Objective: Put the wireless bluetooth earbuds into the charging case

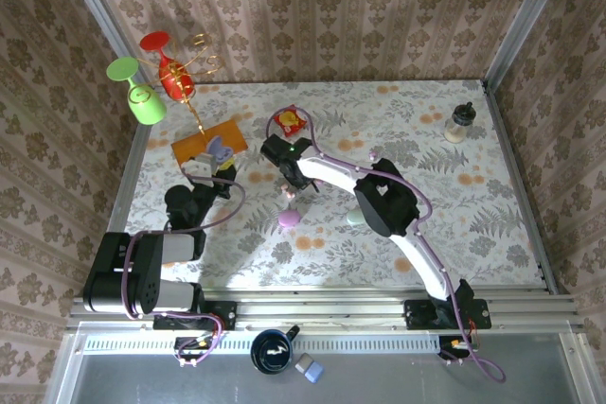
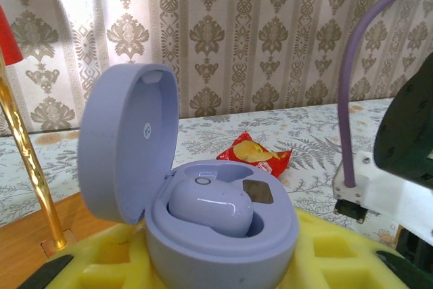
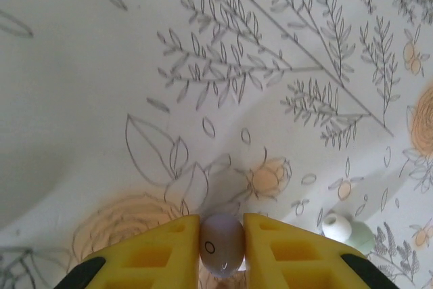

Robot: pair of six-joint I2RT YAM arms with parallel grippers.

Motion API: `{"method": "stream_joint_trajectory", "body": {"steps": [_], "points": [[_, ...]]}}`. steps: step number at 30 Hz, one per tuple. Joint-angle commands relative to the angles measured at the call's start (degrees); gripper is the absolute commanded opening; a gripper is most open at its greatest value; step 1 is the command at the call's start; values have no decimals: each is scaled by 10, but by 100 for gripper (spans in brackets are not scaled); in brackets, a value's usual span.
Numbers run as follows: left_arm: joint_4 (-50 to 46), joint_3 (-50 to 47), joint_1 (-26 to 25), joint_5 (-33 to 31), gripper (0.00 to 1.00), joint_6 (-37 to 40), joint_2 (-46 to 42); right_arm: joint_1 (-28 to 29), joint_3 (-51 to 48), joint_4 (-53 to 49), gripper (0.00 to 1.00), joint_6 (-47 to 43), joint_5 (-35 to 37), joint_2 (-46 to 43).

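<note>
Right gripper (image 3: 222,236) clamped on a pale earbud (image 3: 222,247) just above the floral worktop (image 3: 135,65), left gripper (image 2: 218,256) grasping the open lilac charging case (image 2: 128,147), another earbud (image 2: 210,206) seated inside it

Nothing is legible: a tiny dark ring marks the pale glossy plastic earbud (image 3: 221,243), and the round white sticker (image 2: 147,128) in the lid of the lilac plastic charging case (image 2: 223,248) is too blurred.

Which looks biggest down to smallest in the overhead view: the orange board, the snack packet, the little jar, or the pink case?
1. orange board
2. snack packet and little jar, which look too alike to rank
3. pink case, the smallest
</note>
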Motion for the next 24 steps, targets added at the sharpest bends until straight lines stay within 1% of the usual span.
{"method": "stream_joint_trajectory", "body": {"steps": [1, 4, 9, 13, 15, 20, 22, 24], "points": [[14, -3, 1, 38, 25, 13, -12, -4, -61, 76, 24, 8, -31, -89], [14, -2, -17, 58, 25, 48, -14, -6, -135, 138, 23, -2, -44, -155], [12, 4, -57, 106, 26, 99, -11, -20, -277, 241, 22, -18, -126, -277], [12, 14, -84, 143, 26, 121, 1, -49, -375, 287, 22, -16, -226, -370], [13, 21, -94, 164, 26, 123, 9, -70, -416, 303, 22, -13, -288, -409], [13, 44, -119, 249, 26, 117, 34, -130, -503, 334, 22, -18, -456, -488], [13, 51, -127, 273, 26, 113, 43, -144, -538, 364, 22, -21, -512, -520], [13, 59, -132, 296, 25, 105, 52, -153, -555, 378, 21, -22, -544, -543]]}}
